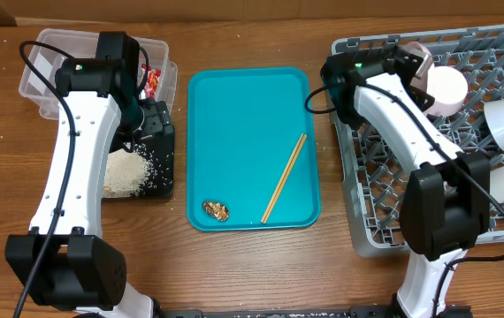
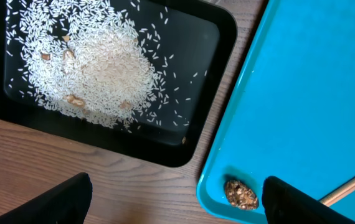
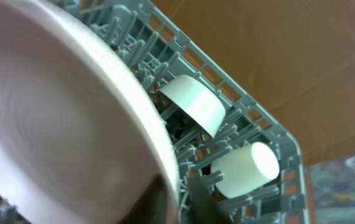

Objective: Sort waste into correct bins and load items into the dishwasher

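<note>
Above black tray, left fingers spread, right fingers at bowl, grip unclear

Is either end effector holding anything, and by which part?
Left end effector: open, empty. Right end effector sits at the pink bowl rim; a grip cannot be told.

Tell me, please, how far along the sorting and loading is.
Done: rice lies in the black tray, the red wrapper in the tub, a bowl and a cup in the rack. In hand: the right gripper is at the pink bowl's rim over the rack. Remaining: the scrap and a chopstick on the teal tray, with the open left gripper above the black tray.
</note>
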You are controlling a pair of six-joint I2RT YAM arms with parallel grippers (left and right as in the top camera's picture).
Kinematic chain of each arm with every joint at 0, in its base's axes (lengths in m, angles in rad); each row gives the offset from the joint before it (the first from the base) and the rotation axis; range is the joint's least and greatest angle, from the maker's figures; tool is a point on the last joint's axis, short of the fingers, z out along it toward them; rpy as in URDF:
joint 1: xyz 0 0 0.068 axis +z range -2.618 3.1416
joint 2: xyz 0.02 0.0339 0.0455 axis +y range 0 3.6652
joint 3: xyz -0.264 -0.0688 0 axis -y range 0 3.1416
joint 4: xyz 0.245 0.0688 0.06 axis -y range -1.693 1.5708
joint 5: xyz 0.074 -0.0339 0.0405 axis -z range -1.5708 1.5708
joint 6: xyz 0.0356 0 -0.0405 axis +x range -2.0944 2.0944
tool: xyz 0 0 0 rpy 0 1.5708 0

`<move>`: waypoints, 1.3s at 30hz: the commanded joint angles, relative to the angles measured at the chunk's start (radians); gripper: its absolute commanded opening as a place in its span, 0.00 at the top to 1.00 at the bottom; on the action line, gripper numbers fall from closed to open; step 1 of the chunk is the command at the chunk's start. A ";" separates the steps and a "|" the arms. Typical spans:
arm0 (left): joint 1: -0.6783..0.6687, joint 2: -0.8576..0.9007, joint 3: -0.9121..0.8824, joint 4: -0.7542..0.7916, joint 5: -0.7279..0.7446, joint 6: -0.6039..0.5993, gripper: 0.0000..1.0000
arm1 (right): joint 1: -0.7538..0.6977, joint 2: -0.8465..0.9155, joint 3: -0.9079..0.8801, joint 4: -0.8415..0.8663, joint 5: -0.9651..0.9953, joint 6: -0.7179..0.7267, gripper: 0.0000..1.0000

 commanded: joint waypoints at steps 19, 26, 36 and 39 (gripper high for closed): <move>-0.002 -0.016 0.019 0.005 -0.011 -0.014 0.10 | 0.017 -0.177 0.122 -0.005 -0.552 -0.112 0.00; -0.002 -0.016 0.019 0.012 0.014 -0.014 0.09 | 0.068 -0.177 0.130 0.204 -1.337 -0.420 0.00; -0.002 -0.016 0.019 0.016 0.013 -0.014 0.09 | 0.183 -0.176 0.031 0.260 -1.357 -0.302 0.00; -0.002 -0.016 0.019 0.016 0.013 -0.014 0.09 | 0.182 -0.175 -0.034 0.253 -1.307 -0.260 0.12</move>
